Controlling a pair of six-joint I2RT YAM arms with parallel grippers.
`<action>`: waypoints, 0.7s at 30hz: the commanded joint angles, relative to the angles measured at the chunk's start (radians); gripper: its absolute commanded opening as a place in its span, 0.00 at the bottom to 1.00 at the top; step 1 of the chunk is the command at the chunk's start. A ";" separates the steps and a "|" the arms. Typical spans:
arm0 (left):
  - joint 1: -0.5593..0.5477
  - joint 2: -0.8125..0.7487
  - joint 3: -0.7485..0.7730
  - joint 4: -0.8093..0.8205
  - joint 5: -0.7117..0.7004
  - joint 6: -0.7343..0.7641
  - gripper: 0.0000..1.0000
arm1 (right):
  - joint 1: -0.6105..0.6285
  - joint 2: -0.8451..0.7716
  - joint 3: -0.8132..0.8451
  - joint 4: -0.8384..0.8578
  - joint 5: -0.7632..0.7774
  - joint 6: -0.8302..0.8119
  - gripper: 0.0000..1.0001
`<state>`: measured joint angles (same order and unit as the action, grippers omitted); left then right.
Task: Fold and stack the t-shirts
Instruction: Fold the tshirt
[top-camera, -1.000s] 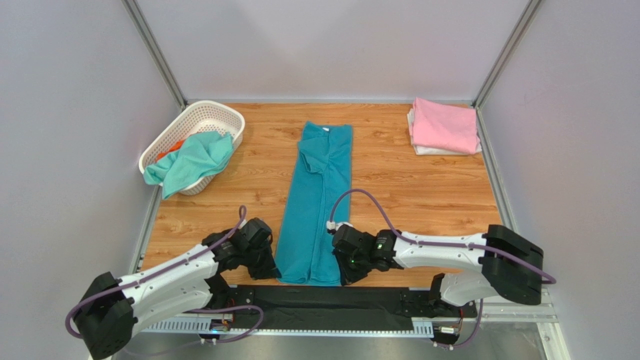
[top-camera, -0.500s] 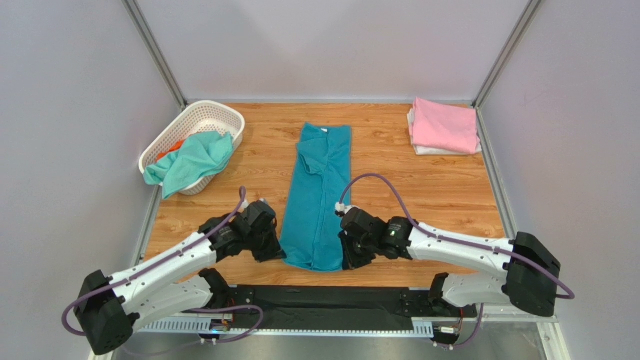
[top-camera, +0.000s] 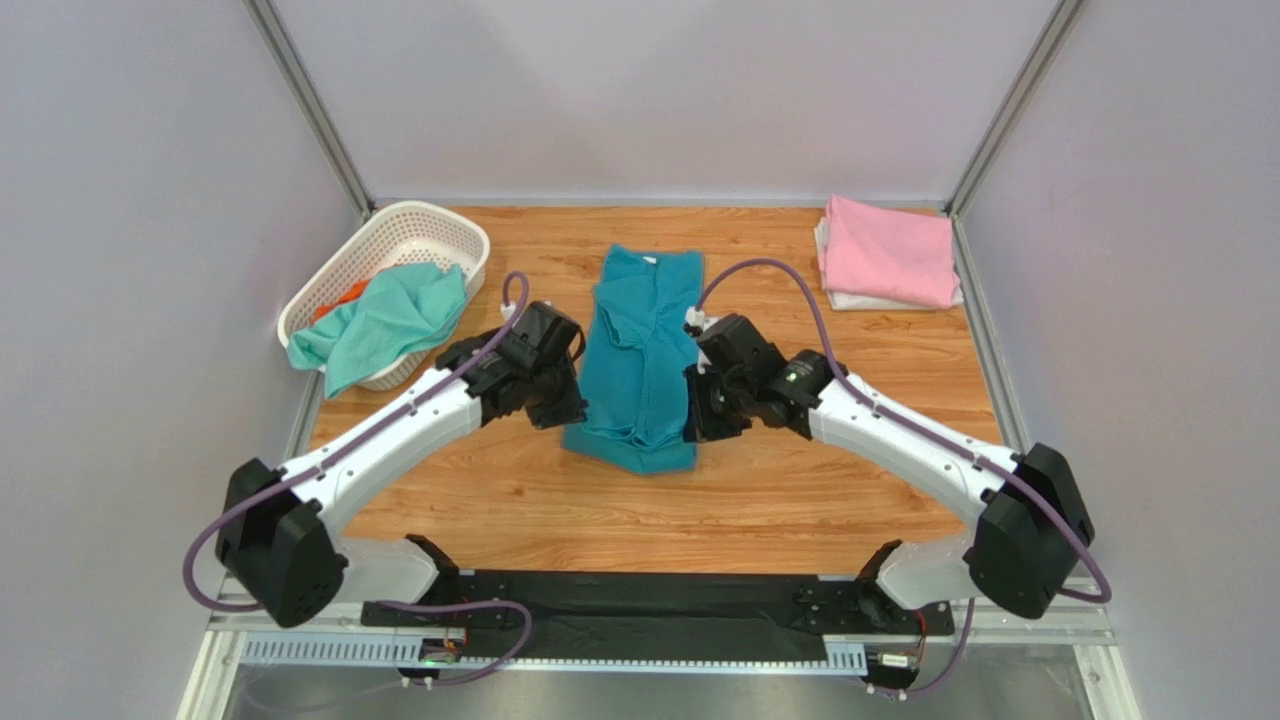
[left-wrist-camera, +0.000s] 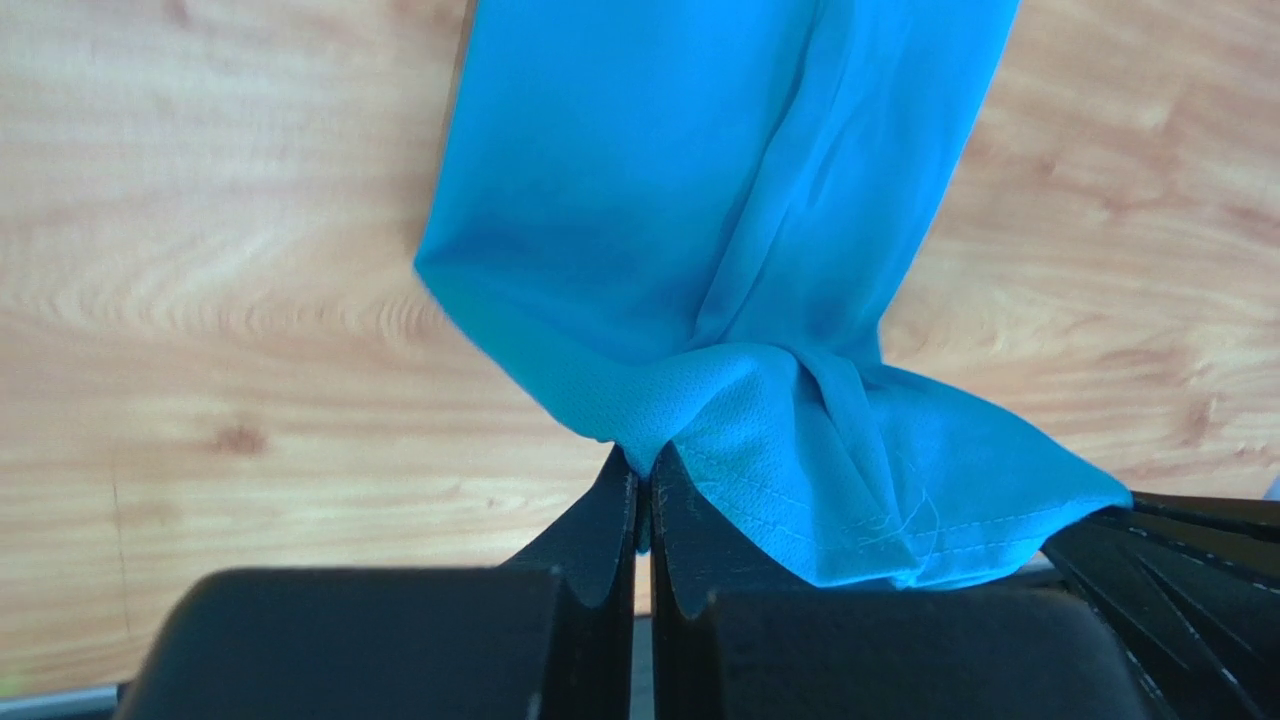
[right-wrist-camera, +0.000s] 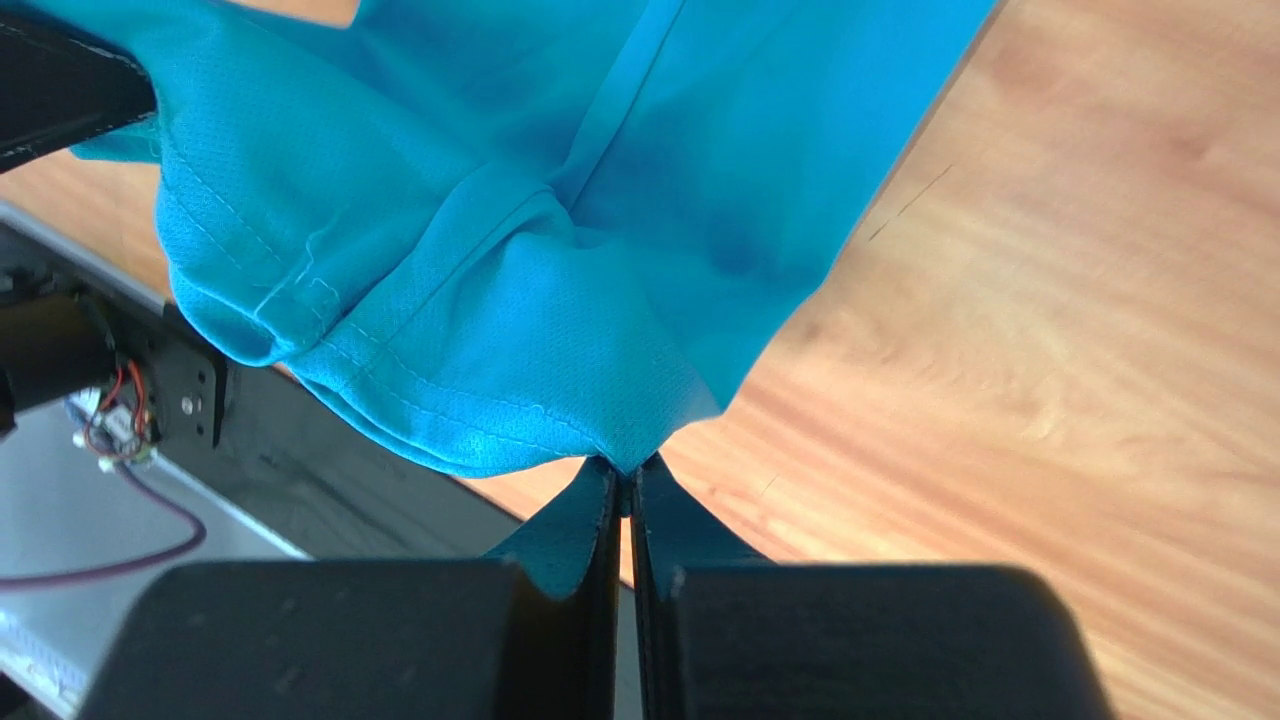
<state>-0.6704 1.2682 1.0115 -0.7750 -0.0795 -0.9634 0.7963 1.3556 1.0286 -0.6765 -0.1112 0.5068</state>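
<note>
Two grips on teal t-shirt (top-camera: 646, 338) hem: left hand (left-wrist-camera: 643, 483), right hand (right-wrist-camera: 624, 477)

white arms (top-camera: 394, 438), black joints (top-camera: 286, 552), black hands (top-camera: 568, 408), purple cables (top-camera: 759, 267)

The teal tee (left-wrist-camera: 676, 180) is matt cloth with a fine mesh knit and stitched hem. The table (top-camera: 842, 495) is smooth, faintly glossy wood grain; the basket (top-camera: 406, 218) is white plastic lattice.

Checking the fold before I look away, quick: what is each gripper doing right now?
Left gripper: closed, pinching one hem corner of the teal-blue t-shirt.
Right gripper: closed, pinching the shirt's other hem corner.
</note>
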 joint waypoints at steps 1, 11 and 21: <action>0.043 0.077 0.105 0.019 0.004 0.104 0.00 | -0.063 0.051 0.085 0.003 -0.018 -0.069 0.00; 0.166 0.318 0.286 0.062 0.099 0.195 0.02 | -0.181 0.235 0.237 0.018 -0.070 -0.132 0.00; 0.238 0.548 0.430 0.097 0.161 0.227 0.06 | -0.259 0.436 0.356 0.091 -0.044 -0.172 0.00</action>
<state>-0.4522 1.7756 1.3899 -0.7025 0.0444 -0.7746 0.5575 1.7561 1.3254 -0.6422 -0.1585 0.3710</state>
